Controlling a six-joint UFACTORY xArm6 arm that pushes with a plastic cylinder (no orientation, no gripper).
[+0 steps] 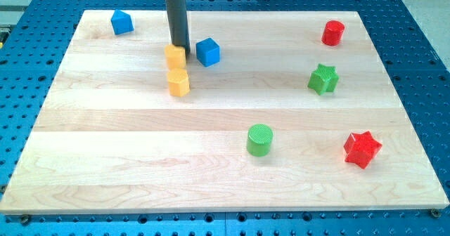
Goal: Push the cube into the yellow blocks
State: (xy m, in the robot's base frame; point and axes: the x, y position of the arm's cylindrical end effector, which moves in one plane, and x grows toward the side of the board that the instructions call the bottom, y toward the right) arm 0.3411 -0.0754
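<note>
**Tip moving between cube and yellow pair**

My tip (180, 48) is in the upper left of the frame, just behind the upper yellow block (175, 57), with the blue cube (207, 51) just beside it toward the view's right. The lower yellow block (178, 82) sits directly beneath. There is no hand here, only a rod, holding nothing. The cube looks not yet against the yellows; next, I judge, the tip must circle to the cube's right and push leftward. No containers on the tabletop (140, 152).
</note>
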